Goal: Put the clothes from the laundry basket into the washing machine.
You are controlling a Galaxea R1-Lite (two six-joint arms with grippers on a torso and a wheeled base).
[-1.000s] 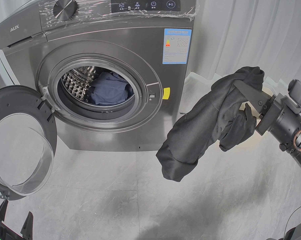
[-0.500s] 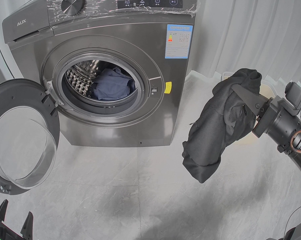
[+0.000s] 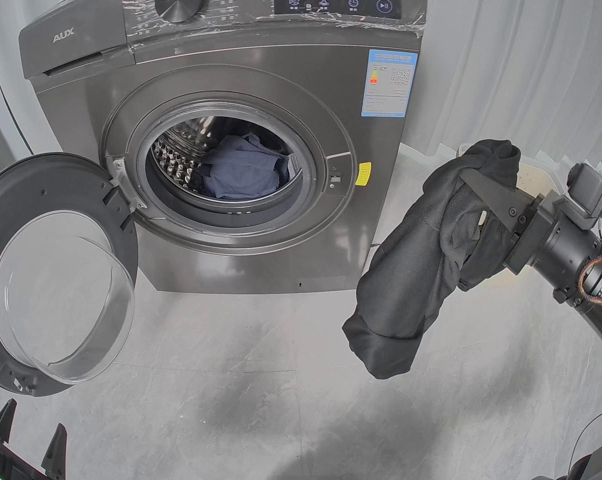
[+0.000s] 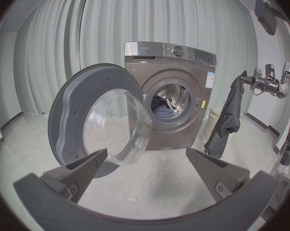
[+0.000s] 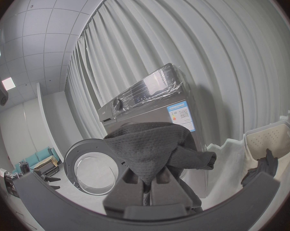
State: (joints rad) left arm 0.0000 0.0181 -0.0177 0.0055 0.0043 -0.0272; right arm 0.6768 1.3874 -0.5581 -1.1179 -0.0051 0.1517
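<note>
The grey washing machine point(image 3: 261, 68) stands with its round door point(image 3: 44, 195) swung open to the left. A blue garment point(image 3: 244, 168) lies inside the drum. My right gripper point(image 3: 491, 191) is shut on a black garment point(image 3: 414, 275), which hangs in the air to the right of the machine, its lower end well above the floor. In the right wrist view the black cloth point(image 5: 148, 145) bunches over the shut fingers. The cream laundry basket point(image 3: 538, 175) sits behind the hanging garment. My left gripper point(image 3: 28, 438) is open, low at the front left, holding nothing.
White curtains point(image 3: 528, 61) close off the back and right. Open grey floor point(image 3: 248, 381) lies in front of the machine. The open door's glass bowl point(image 4: 119, 125) bulges into the space left of the drum opening. Another dark cloth point(image 5: 263, 167) shows by the basket point(image 5: 273, 140).
The head camera has shifted, so the machine sits further right in the picture and closer to the held garment. The black garment's hanging end is still below and to the left of the right gripper. The left gripper has moved along with the robot.
</note>
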